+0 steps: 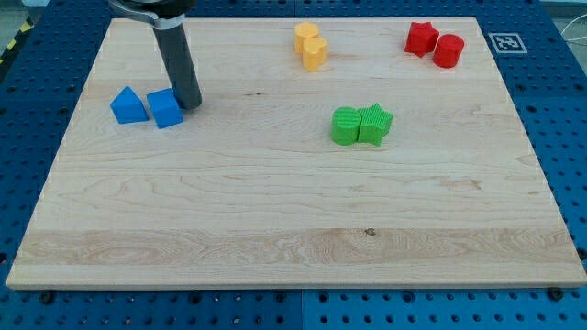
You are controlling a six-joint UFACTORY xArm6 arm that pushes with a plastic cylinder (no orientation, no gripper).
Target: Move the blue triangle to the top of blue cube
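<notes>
- Camera view: blue triangle (128,106) sits near the board's (275,229) left edge, just short of the blue cube (165,108) on its right.
- Looks light, rigid, likely slides easily; I'd push its flat lower face.
- My tip (191,105) holds nothing, just right of the cube, so the cube lies between me and the triangle.

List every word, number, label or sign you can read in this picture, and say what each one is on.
No readable words, numbers or brand names anywhere.
One sign only: a black-and-white square marker by the wooden board's top right corner in the view; it is a pattern, not text.
The blocks and my tip carry no markings.
</notes>
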